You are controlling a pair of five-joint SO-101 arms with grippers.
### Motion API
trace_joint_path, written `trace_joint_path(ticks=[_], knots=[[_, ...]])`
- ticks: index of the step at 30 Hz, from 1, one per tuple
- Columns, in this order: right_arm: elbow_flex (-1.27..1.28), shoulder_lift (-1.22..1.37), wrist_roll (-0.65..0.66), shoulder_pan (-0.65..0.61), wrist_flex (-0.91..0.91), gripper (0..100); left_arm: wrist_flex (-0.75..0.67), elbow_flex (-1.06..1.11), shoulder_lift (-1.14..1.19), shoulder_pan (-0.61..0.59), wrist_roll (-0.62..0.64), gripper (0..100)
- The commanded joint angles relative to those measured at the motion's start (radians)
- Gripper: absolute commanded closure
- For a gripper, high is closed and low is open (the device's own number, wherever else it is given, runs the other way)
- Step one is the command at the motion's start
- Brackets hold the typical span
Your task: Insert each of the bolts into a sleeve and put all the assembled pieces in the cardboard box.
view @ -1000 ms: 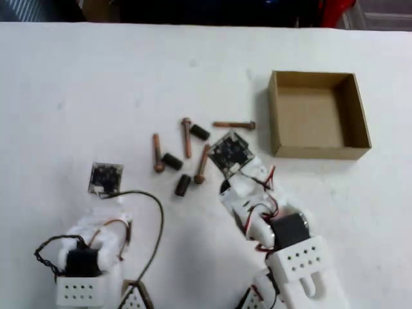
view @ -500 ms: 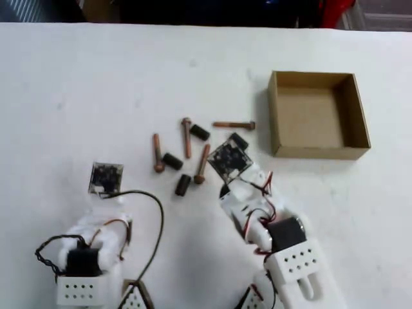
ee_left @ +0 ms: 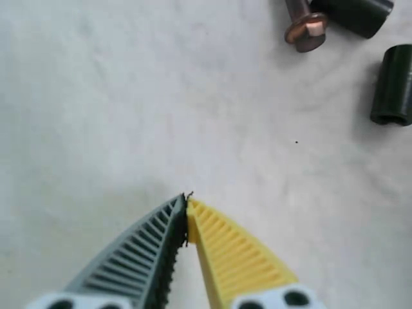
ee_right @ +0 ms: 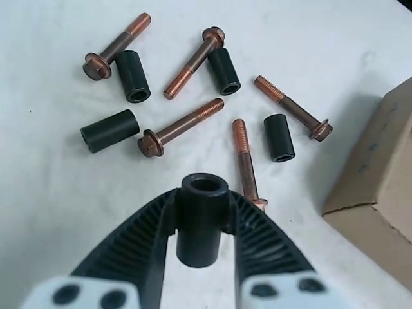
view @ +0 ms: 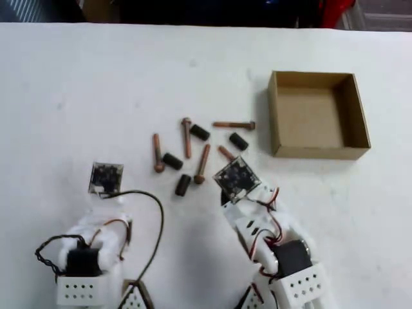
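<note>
The right hand (ee_right: 203, 194) was clenched on a black sleeve (ee_right: 202, 225), gripping it upright between two dark ribbed fingers (ee_right: 138, 248), its open bore facing up. Beyond it on the white desk (view: 96, 77) five copper-coloured bolts lay scattered among four loose sleeves, none of them joined. The nearest bolt (ee_right: 245, 158) pointed its threads away from the hand, its head partly hidden behind a finger. Just beside it lay a short sleeve (ee_right: 279, 137), between that bolt and another bolt (ee_right: 293, 116). Farther off, a third bolt (ee_right: 181, 127) had its head close to a sleeve on its side (ee_right: 109, 131), and the last two bolts (ee_right: 116, 46) (ee_right: 193, 63) each had a sleeve (ee_right: 132, 76) (ee_right: 223, 71) just beside the shank. The cardboard box (view: 318, 151) stood open-topped on the right arm's side, near the scatter but apart from it. The left hand (ee_left: 187, 199) was clenched on nothing, its grey and yellow fingers (ee_left: 232, 257) pressed together over bare desk, with a bolt head (ee_left: 306, 32) and two sleeves (ee_left: 353, 13) (ee_left: 393, 84) lying beyond the tips.
</note>
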Motion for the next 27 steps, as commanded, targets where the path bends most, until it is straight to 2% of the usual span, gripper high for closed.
trace_joint_path(ticks=[1,4,8,10,12,16,18,24,27], knots=[[-0.006,-0.028,0.014,0.008,-0.012,98.2,-0.025,-0.003,-0.007,-0.001,0.015,98],[0.012,-0.036,0.012,0.01,-0.007,98.2,-0.029,-0.003,-0.008,-0.001,0.015,97],[0.026,-0.036,0.012,0.012,-0.007,98.2,-0.109,-0.006,-0.01,-0.01,0.009,97],[0.026,-0.036,0.008,0.053,-0.012,98.2,-0.149,-0.009,-0.01,-0.01,-0.006,97],[0.025,-0.036,0.006,0.11,-0.012,98.2,-0.207,-0.009,-0.01,-0.01,-0.11,97],[0.035,-0.036,0.006,0.159,-0.01,98.2,-0.315,-0.005,-0.01,-0.033,-0.494,97],[0.04,-0.036,0.006,0.163,-0.013,98.2,-0.359,-0.005,-0.01,-0.064,-0.6,97],[0.038,-0.036,0.005,0.246,-0.013,98.2,-0.362,-0.095,-0.005,-0.119,-0.623,97],[0.037,-0.036,0.005,0.262,-0.013,98.2,-0.287,-0.193,-0.004,-0.119,-0.623,97]])
